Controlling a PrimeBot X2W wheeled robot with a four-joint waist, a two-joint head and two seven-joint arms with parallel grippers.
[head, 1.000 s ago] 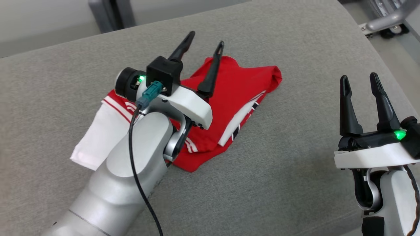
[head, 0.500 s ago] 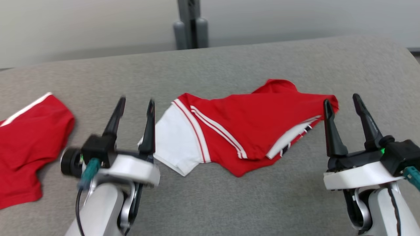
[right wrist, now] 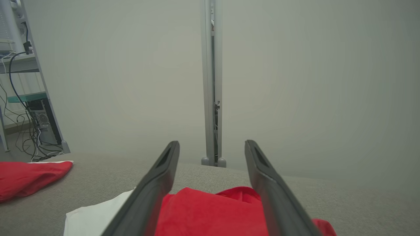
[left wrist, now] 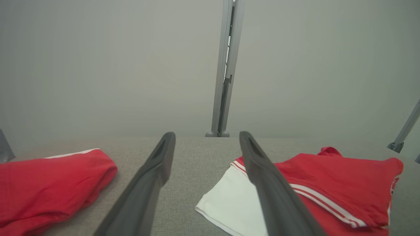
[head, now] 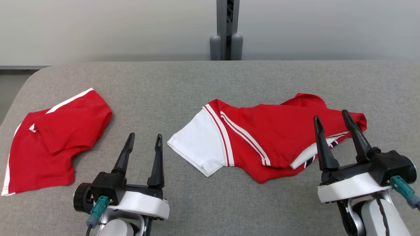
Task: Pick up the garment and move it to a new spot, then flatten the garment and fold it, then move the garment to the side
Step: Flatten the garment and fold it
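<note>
The garment [head: 262, 137], a folded red shirt with a white sleeve and white stripes, lies on the grey padded table [head: 197, 85], right of centre. My left gripper [head: 145, 136] stands open near the front edge, just left of the white sleeve, apart from it. My right gripper [head: 330, 115] is open by the garment's right end; from the head view its fingers overlap the cloth's edge. The left wrist view has the garment [left wrist: 328, 183] to the right of the open left gripper [left wrist: 207, 134]. In the right wrist view the garment [right wrist: 210, 209] lies under the open right gripper [right wrist: 212, 143].
A second red piece with a white side stripe [head: 59, 141] lies at the table's left end, also seen as red cloth [left wrist: 42, 186] from the left wrist. A grey post [head: 226, 29] stands behind the far edge. A rack with cables [right wrist: 29, 98] is off to one side.
The head camera has swung, bringing the second red piece into view. My left gripper has drawn back from over the garment to the front left. Both grippers stay open.
</note>
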